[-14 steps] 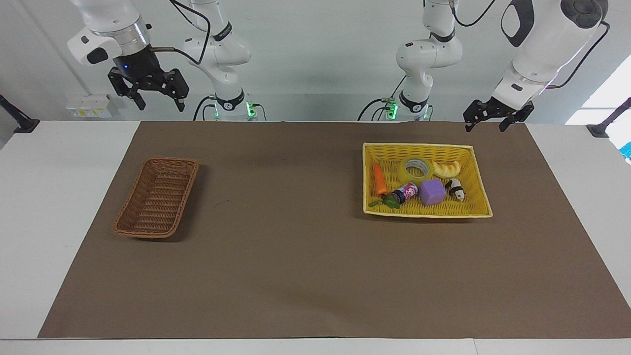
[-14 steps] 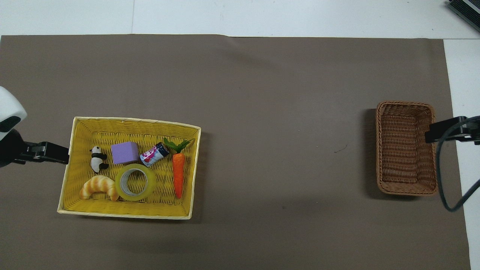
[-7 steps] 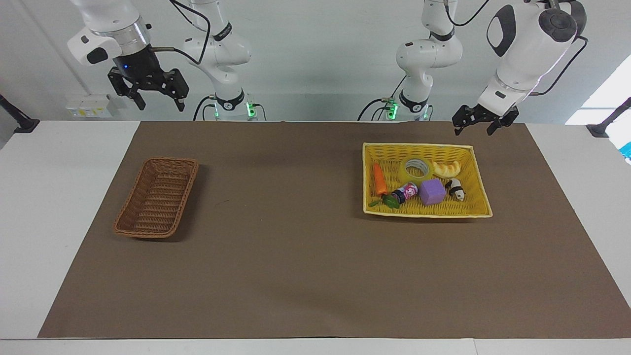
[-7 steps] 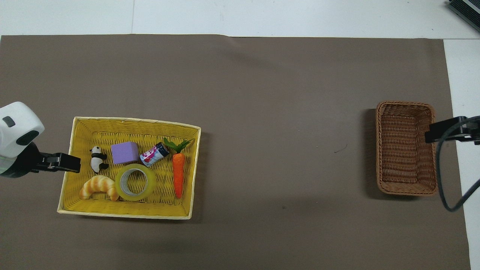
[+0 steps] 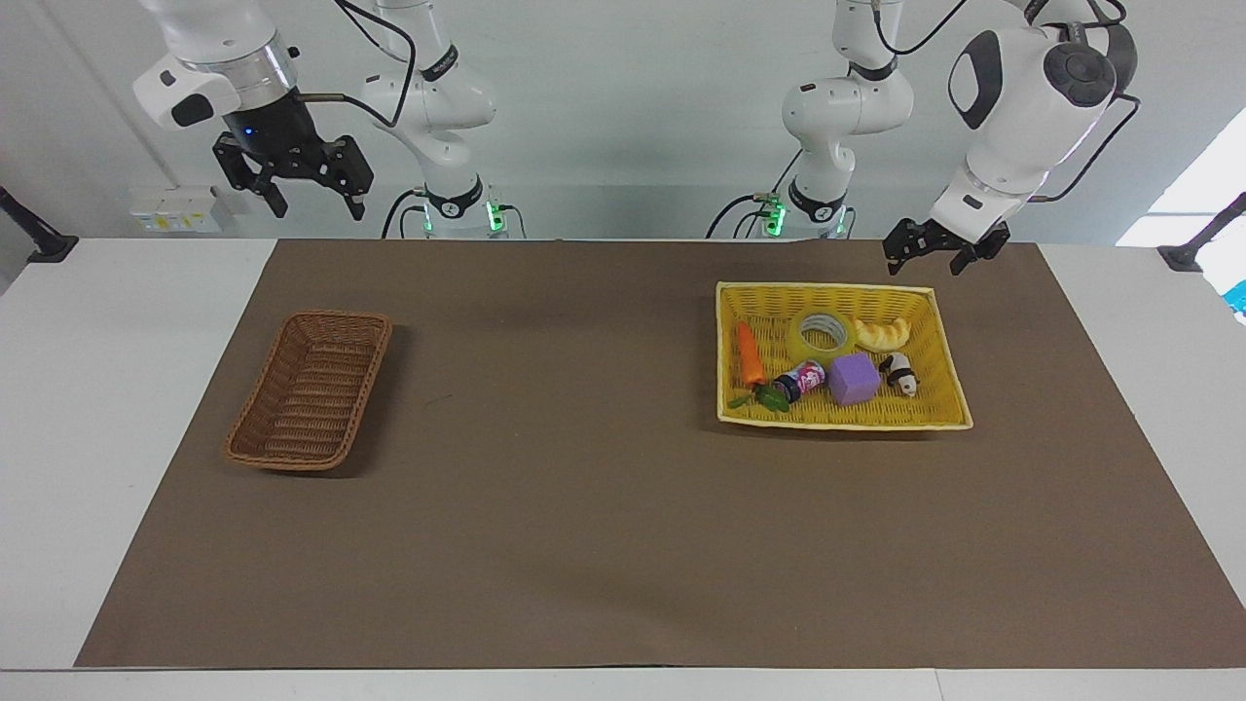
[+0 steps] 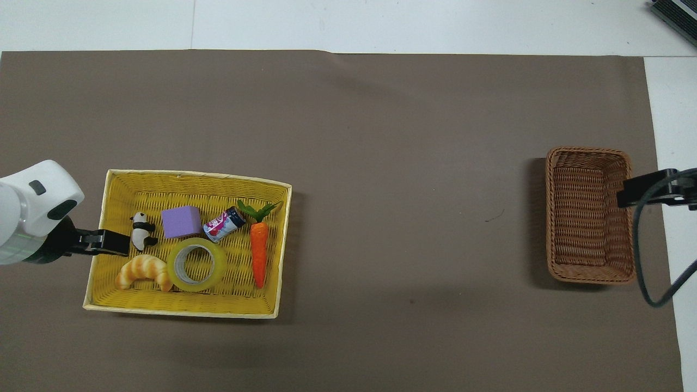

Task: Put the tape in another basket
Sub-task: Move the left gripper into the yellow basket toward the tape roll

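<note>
Moved since a second ago: only the left gripper did, sliding in from the table's end toward the yellow basket and dropping a bit; everything else stayed put.
Left gripper: fingers spread wide, holding nothing, up in the air over the yellow basket's end on the left arm's side.
Tape: lay flat inside the yellow basket, touching the croissant, with the purple cube and a small can just beside it.
Brown basket: well apart from the yellow basket, toward the right arm's end, nothing in it.
Right gripper: waiting up high with its fingers apart, nothing in them.
Step in hand: looked like the reach-in, grab not started yet.
Next move: I'd guess it needed to get over the roll, come straight down, and clamp one wall of the ring without shoving the croissant.
</note>
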Controlling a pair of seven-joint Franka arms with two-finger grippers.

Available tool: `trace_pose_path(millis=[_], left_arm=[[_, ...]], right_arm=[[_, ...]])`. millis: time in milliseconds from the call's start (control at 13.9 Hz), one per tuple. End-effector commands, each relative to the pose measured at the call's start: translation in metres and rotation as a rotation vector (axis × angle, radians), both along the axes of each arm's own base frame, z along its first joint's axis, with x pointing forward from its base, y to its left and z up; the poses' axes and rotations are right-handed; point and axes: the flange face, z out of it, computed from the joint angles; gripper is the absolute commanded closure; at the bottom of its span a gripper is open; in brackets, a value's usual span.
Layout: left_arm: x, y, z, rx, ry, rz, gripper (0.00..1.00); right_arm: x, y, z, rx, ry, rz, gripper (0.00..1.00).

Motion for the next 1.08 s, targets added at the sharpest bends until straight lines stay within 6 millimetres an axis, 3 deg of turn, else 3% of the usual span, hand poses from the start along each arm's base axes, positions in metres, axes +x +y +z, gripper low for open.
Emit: trace_pose_path(millis=[0,720,1008], left_arm=[[-0.02,-0.004,-0.015,-0.023,-0.031,0.018,0.0],[-0.03,-0.016,-0.093,-0.051,-0.052,0.049,0.0],[-0.041,-0.035,-0.137,-0.043,-0.065,0.08,0.0]], right_arm=[[-0.003,-0.002,0.004,0.019,-0.003,-0.015,0.0],[-0.003,-0.002,0.004,0.019,-0.003,-0.015,0.0],[-0.003,-0.002,0.004,0.019,-0.003,-0.016,0.0]])
